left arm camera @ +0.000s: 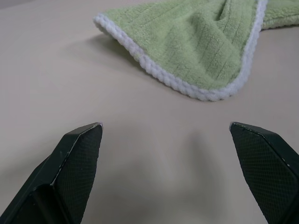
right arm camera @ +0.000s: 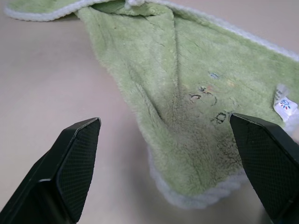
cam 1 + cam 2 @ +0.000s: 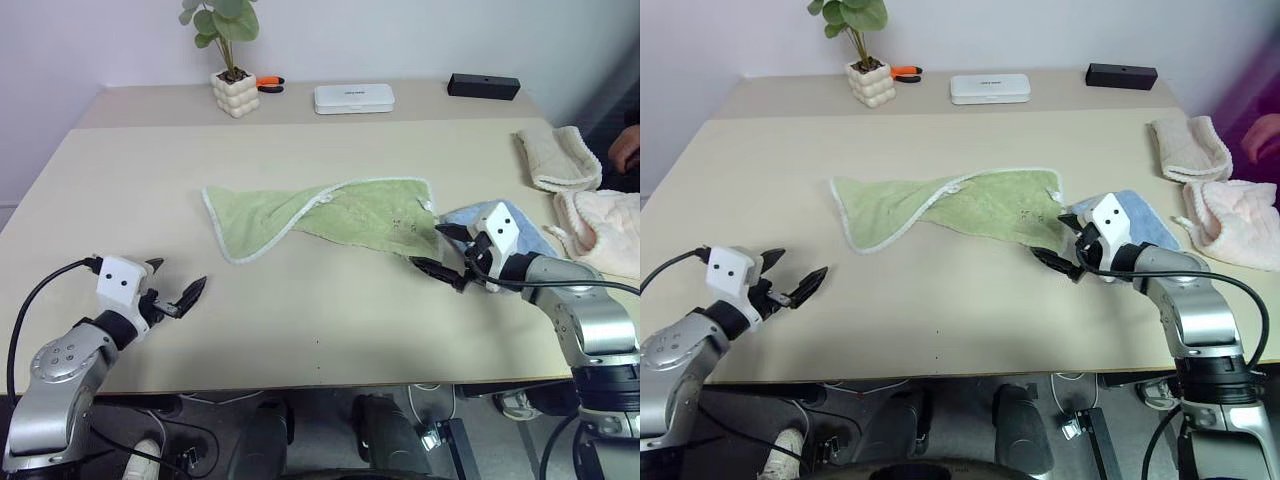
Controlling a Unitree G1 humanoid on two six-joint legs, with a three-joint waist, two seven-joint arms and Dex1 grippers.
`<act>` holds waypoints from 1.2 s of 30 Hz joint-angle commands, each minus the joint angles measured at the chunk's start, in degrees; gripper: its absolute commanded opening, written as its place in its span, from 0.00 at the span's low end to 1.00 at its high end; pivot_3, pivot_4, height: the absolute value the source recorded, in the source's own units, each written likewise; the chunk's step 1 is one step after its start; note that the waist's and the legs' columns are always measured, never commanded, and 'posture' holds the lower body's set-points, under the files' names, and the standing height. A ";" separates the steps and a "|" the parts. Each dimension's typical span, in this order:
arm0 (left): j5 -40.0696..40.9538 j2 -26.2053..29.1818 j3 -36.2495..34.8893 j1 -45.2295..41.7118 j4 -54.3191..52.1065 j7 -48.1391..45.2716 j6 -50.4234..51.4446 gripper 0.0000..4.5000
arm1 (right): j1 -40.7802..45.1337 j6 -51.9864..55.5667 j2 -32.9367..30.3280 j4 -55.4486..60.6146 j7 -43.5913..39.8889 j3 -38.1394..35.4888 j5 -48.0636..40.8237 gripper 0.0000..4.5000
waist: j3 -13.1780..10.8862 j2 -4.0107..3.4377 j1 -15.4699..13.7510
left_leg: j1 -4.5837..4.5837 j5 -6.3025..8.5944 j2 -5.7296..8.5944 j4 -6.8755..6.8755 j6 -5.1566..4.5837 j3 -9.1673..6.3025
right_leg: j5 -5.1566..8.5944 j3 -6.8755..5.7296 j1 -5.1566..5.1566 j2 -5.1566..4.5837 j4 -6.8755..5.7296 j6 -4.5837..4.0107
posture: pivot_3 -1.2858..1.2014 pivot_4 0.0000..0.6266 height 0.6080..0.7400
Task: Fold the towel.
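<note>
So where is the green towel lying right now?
The green towel lies crumpled mid-table, its right end beside the light blue towel and just ahead of the open right gripper.

A wide beige table carries everything, and the small potted plant with round green leaves in a bumpy white pot at its far edge serves as the landmark. Just beside the pot, on its right, lies a small orange-handled tool. Further right along the same far edge sits a flat white rectangular case, and beyond that a black rectangular box. Well away from the plant, near the table's right edge, lie a folded cream towel, a pale pink towel nearer than it, and a light blue towel.
</note>
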State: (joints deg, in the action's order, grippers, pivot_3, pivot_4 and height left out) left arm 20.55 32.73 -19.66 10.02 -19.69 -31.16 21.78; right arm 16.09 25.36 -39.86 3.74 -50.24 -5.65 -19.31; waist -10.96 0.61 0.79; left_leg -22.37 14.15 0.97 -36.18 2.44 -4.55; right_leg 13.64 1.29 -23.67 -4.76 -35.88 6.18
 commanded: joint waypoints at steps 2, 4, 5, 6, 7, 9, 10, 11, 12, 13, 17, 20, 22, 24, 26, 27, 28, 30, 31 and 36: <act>-0.09 0.50 -2.32 0.08 -1.91 0.34 -1.84 0.99 | 1.58 -1.89 0.10 -0.55 -0.72 0.24 0.05 1.00 | 0.00 0.00 -0.02 | 0.00 0.00 0.00 0.00 0.00 0.00 | 0.00 0.00 0.00 0.00 0.00 0.00 | 0.52 0.24 0.99; -0.09 0.20 -1.98 -0.36 -2.35 0.91 -1.64 0.99 | 2.23 -2.61 0.33 -1.64 -0.74 0.84 0.56 1.00 | 0.00 0.00 -0.03 | 0.00 0.00 0.00 -0.02 0.00 0.00 | 0.00 0.00 0.01 0.00 0.00 0.00 | 0.52 0.24 0.99; 0.11 0.24 -1.47 -0.41 -3.22 0.62 -1.63 0.99 | 2.54 -2.51 0.39 -1.66 -0.73 0.84 0.41 1.00 | 0.00 0.00 -0.03 | 0.00 0.00 0.00 -0.02 0.00 0.01 | 0.00 0.00 0.01 0.00 0.00 0.00 | 0.52 0.24 0.99; 0.27 0.43 -0.85 -0.52 -3.98 0.20 -1.57 0.99 | 2.90 -2.33 0.49 -1.73 -0.70 0.79 0.25 1.00 | 0.00 0.00 -0.03 | 0.00 0.00 0.00 -0.02 0.00 0.00 | 0.00 0.00 0.01 0.00 0.00 0.00 | 0.52 0.24 0.99; 0.27 0.85 0.05 -0.43 -4.77 -0.58 -1.52 0.99 | 3.05 -2.19 0.59 -1.71 -0.65 0.75 0.15 1.00 | 0.00 0.00 -0.03 | 0.00 0.00 0.00 -0.01 0.00 0.00 | 0.00 0.00 0.01 0.00 0.01 0.00 | 0.52 0.24 0.99; -0.98 2.40 2.96 0.40 -6.91 -2.89 -1.97 0.99 | 2.60 -2.36 0.75 -1.47 -0.57 1.06 0.42 1.00 | 0.00 0.00 -0.04 | 0.00 0.00 0.00 -0.01 0.00 0.00 | -0.01 0.00 0.01 0.00 0.00 0.01 | 0.52 0.24 0.99; -1.00 2.88 3.99 0.69 -7.99 -3.64 -1.71 0.99 | 2.19 -2.44 0.75 -1.16 -0.62 1.31 0.58 1.00 | 0.00 0.00 -0.04 | 0.00 0.00 0.00 -0.01 0.00 0.00 | 0.00 0.00 0.01 0.00 0.01 0.00 | 0.52 0.24 0.99; -0.87 3.37 4.89 0.83 -9.07 -4.05 -0.99 0.99 | 1.74 -2.60 0.77 -0.61 -0.57 1.56 0.75 1.00 | 0.00 0.00 -0.04 | 0.00 0.00 0.00 -0.01 0.00 0.01 | 0.00 0.01 0.02 0.00 0.02 0.00 | 0.52 0.24 0.99; -0.60 3.70 5.24 0.82 -9.72 -4.24 -0.33 0.99 | 1.54 -2.60 0.76 -0.17 -0.48 1.74 0.80 1.00 | 0.00 0.00 -0.02 | 0.00 0.00 0.00 -0.01 0.00 0.01 | 0.00 0.00 0.02 0.00 0.02 0.00 | 0.52 0.24 0.99; -2.56 4.91 6.89 0.37 -9.87 -4.49 -0.68 0.99 | 1.67 -2.46 1.17 0.26 0.36 1.53 0.70 1.00 | 0.00 0.00 0.00 | 0.00 0.00 0.00 -0.01 0.00 0.01 | 0.00 0.01 0.02 0.00 0.03 -0.01 | 0.52 0.24 0.99; -10.44 7.27 12.31 -3.16 -5.77 -2.94 -3.35 0.99 | 0.95 -2.27 2.17 1.62 2.34 1.30 0.53 1.00 | 0.00 -0.01 0.02 | 0.02 0.00 0.00 0.00 0.00 0.01 | 0.00 0.01 0.01 0.01 0.00 -0.01 | 0.52 0.24 0.99; -12.91 6.53 13.94 -6.34 -0.94 -1.84 -4.58 0.99 | -0.43 -1.97 2.59 3.53 3.42 1.44 0.50 1.00 | 0.00 -0.01 -0.05 | 0.00 0.00 0.00 0.00 0.00 0.01 | 0.00 0.00 0.02 0.02 0.02 0.00 | 0.52 0.24 0.99; -15.04 6.41 15.23 -8.57 2.26 -1.15 -5.74 0.99 | -1.03 -1.38 3.07 4.82 4.52 1.28 0.35 1.00 | 0.00 0.00 -0.02 | -0.01 0.00 0.00 0.00 0.00 0.01 | -0.07 0.00 0.01 0.02 0.03 0.13 | 0.52 0.24 0.99; -17.27 5.83 17.43 -12.30 7.00 -0.71 -7.19 0.99 | -1.52 -0.93 3.45 5.96 5.41 1.29 0.18 1.00 | 0.00 -0.01 -0.12 | 0.00 0.00 0.00 0.00 0.00 0.00 | -0.08 0.00 0.01 0.02 0.02 0.14 | 0.52 0.24 0.99; -19.43 5.03 20.02 -16.34 12.31 -0.76 -9.09 0.99 | -1.89 -0.65 3.89 6.70 6.27 1.46 0.22 1.00 | 0.00 0.00 -0.20 | 0.00 0.00 0.00 -0.02 0.00 -0.01 | -0.09 -0.01 0.02 0.02 -0.01 0.16 | 0.52 0.24 0.99; -19.95 4.20 21.01 -18.53 15.15 -0.86 -9.94 0.99 | -2.16 -0.48 4.09 7.19 6.64 1.53 0.22 1.00 | 0.01 -0.01 -0.27 | 0.00 0.00 0.01 -0.04 0.00 -0.01 | -0.09 -0.02 0.03 0.02 -0.01 0.17 | 0.52 0.24 0.99; -20.15 3.38 21.70 -20.47 17.72 -0.96 -10.57 0.99 | -2.38 -0.29 4.27 7.71 7.00 1.60 0.21 1.00 | 0.02 -0.01 -0.30 | 0.00 0.00 0.02 -0.05 0.00 -0.01 | -0.09 -0.01 0.05 0.01 -0.01 0.17 | 0.52 0.24 0.99; -20.17 1.70 23.04 -24.21 22.80 -2.06 -12.43 0.99 | -2.70 0.30 4.89 8.97 7.86 1.60 -0.08 1.00 | 0.02 -0.01 -0.28 | 0.02 0.00 0.02 -0.07 0.00 -0.01 | -0.10 -0.02 0.07 0.01 0.00 0.18 | 0.52 0.24 0.99; -19.85 0.85 23.60 -25.67 25.18 -3.08 -13.28 0.99 | -2.85 0.63 5.20 9.68 8.25 1.64 -0.24 1.00 | 0.02 -0.01 -0.25 | 0.02 0.00 0.03 -0.06 0.00 -0.02 | -0.10 -0.02 0.08 0.01 -0.01 0.19 | 0.52 0.24 0.99; -20.11 -0.50 24.83 -29.07 32.13 -6.12 -17.75 0.80 | -3.34 2.40 6.42 12.66 10.11 2.03 -0.62 1.00 | 0.08 -0.07 -0.25 | 0.06 0.00 0.04 -0.06 0.00 -0.02 | -0.10 -0.01 0.10 0.00 -0.03 0.19 | 0.52 0.24 0.99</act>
State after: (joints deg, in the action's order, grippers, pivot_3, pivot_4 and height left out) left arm 1.27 32.87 3.62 -19.04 9.92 -36.45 4.67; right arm 12.55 27.51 -33.73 13.80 -40.73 -3.07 -19.04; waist -10.88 0.54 0.54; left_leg -22.31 14.15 1.02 -36.25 2.44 -4.58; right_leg 13.53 1.28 -23.55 -4.77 -35.91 6.37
